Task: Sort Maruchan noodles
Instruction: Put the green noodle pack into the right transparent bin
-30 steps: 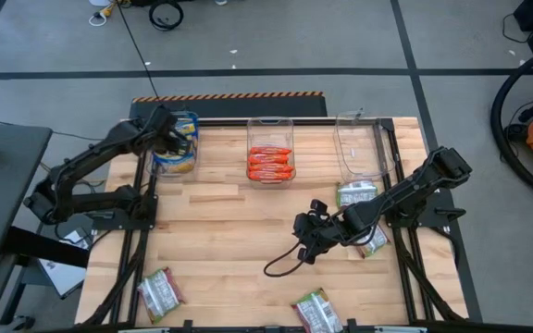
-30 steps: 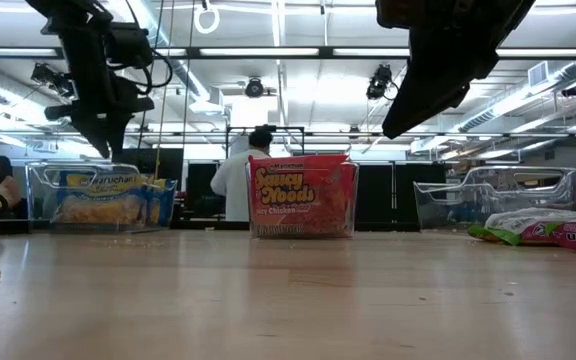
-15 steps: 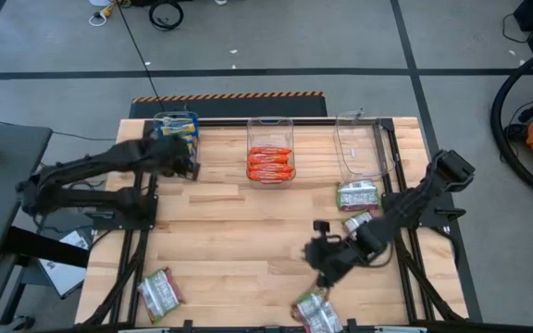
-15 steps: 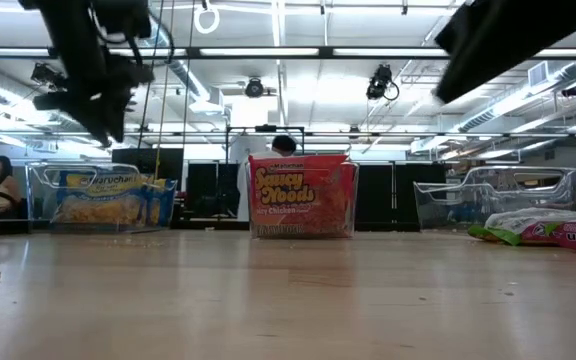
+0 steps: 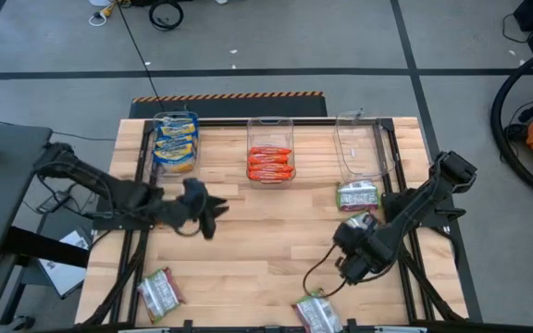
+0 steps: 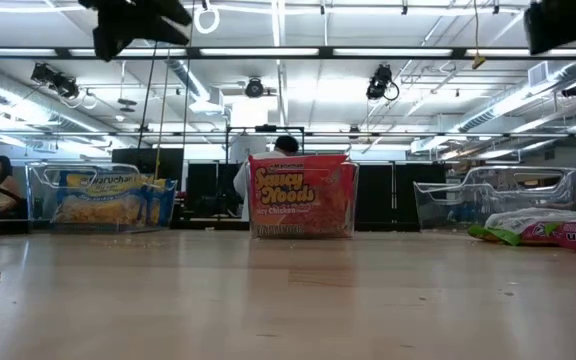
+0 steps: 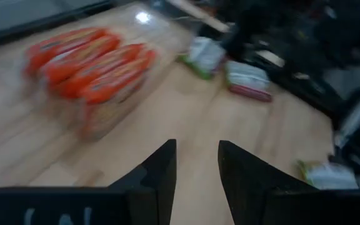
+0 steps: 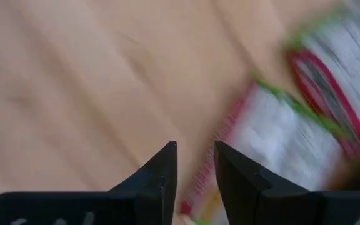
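Observation:
Silvery-white Maruchan noodle packets with green and pink lie flat on the table: one near left (image 5: 162, 292), one at the near edge (image 5: 316, 312), and two at the right (image 5: 357, 196). Yellow packets fill the far-left bin (image 5: 176, 143); orange-red ones fill the middle bin (image 5: 271, 162). My left gripper (image 5: 213, 215) hangs open over the table's left middle, its fingers (image 7: 161, 172) around nothing. My right gripper (image 5: 348, 270) points down, open, just beside the two right-hand packets. A silvery packet (image 8: 280, 144) shows blurred past its fingers.
An empty clear bin (image 5: 359, 148) stands at the far right. In the low view the three bins (image 6: 303, 195) line the far side and the right-hand packets (image 6: 543, 228) lie beside the clear one. Bare wood lies between the arms.
My left gripper has swung away from the yellow bin at the far left, toward the near edge and the table's middle, turning as it went. My right gripper has gone from the table's middle toward the near edge and right, tipping downward beside the right-hand packets.

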